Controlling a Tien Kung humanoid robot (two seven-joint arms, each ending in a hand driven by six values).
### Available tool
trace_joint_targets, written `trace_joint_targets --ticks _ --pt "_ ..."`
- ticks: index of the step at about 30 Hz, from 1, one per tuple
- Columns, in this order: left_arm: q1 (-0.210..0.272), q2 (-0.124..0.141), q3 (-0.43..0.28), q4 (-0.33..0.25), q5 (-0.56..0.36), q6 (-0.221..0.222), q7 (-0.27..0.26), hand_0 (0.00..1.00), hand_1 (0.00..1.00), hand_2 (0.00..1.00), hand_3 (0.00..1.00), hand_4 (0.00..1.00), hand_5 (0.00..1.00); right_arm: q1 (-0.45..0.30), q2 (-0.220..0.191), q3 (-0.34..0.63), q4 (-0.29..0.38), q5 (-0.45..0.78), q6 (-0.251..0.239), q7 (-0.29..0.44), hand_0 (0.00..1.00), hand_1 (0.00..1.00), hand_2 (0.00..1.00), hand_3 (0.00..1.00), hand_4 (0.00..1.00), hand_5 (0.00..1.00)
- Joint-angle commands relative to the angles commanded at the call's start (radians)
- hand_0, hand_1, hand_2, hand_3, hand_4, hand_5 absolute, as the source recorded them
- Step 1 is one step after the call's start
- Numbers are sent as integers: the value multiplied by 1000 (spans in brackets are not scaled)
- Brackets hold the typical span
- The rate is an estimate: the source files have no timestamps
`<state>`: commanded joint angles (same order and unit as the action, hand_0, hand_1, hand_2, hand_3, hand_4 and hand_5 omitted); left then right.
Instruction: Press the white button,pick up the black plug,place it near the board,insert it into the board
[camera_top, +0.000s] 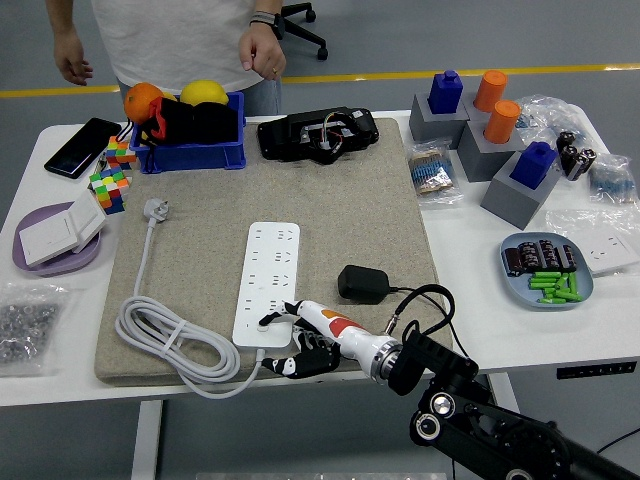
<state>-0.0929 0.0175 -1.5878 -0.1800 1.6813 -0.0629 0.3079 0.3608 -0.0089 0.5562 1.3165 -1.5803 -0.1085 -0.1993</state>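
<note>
Far left: blue bin (190, 152) with orange (142, 98), yellow fruit (203, 92) and dark items; phone (79, 147); colour cubes (111, 182).
Left: purple plate (50, 258) bearing a white switch (55, 234); bag of small parts (26, 328).
Far right: grey blocks (483, 143) with blue and orange pegs.
Right: blue dish (547, 270) with green pieces.
Far side: person (170, 35), both hands hanging free.

A coarse, matt grey felt-like mat (340, 200) is seen at centre, laid on a smooth white table (500, 320). The white board (266, 283) and its coiled cable (170, 345) appear as smooth plastic with a slight sheen. The black plug (364, 283) looks matt plastic. A glossy white-and-black shell is shown on the right hand (300, 340), lower centre.
</note>
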Motion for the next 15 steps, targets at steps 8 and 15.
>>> trace_joint_targets --ticks 8,15 --pt "2 -1 -4 0 0 1 -1 649 639 633 680 515 130 -5 0 3 -11 -2 2 1 2 34 123 735 814 306" --pt "1 -1 -7 0 3 1 -2 648 639 632 680 515 129 -2 -1 11 -6 1 3 4 2 37 122 730 811 304"
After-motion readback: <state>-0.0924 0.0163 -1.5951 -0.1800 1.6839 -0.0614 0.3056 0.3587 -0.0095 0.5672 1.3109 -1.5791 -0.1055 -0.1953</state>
